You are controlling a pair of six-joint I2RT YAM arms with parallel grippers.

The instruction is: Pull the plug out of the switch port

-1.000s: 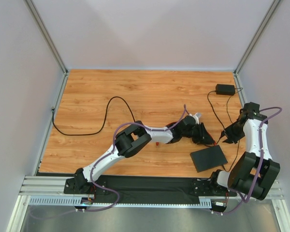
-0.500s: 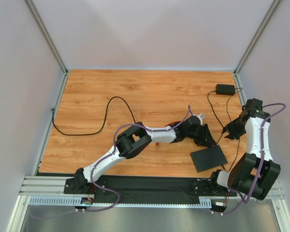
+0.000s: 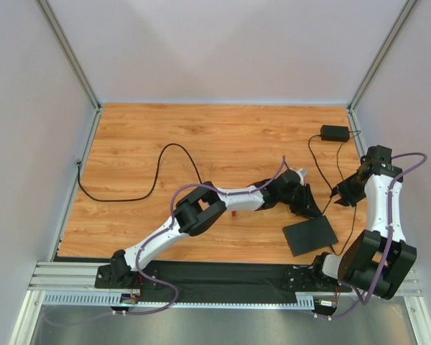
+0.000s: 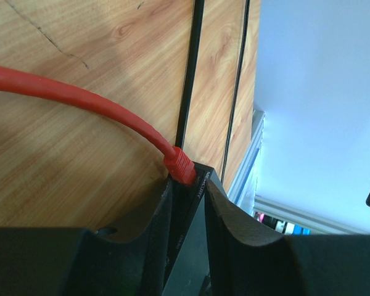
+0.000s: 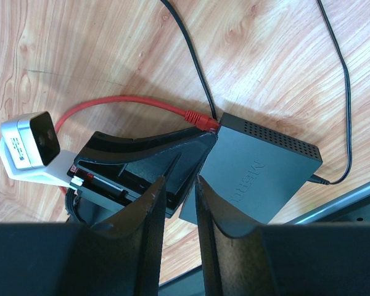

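The switch (image 3: 310, 235) is a flat matte-black box lying at the near right of the table. It also shows in the right wrist view (image 5: 265, 166) and the left wrist view (image 4: 194, 246). A red plug (image 4: 180, 165) on a red cable (image 4: 80, 98) sits in the port in the switch's edge, and the right wrist view (image 5: 200, 119) shows it too. My left gripper (image 4: 188, 185) is narrowly open, its tips straddling the switch's edge just short of the plug. My right gripper (image 5: 177, 180) is narrowly open and empty, raised right of the switch (image 3: 339, 198).
A small black adapter brick (image 3: 335, 132) lies at the far right, with thin black cables (image 5: 348, 92) running to the switch. A long black cable (image 3: 158, 169) loops across the left half. A black mat (image 3: 223, 273) lines the near edge. Walls enclose the table.
My left gripper has barely moved. My right gripper has drawn slightly up and away.
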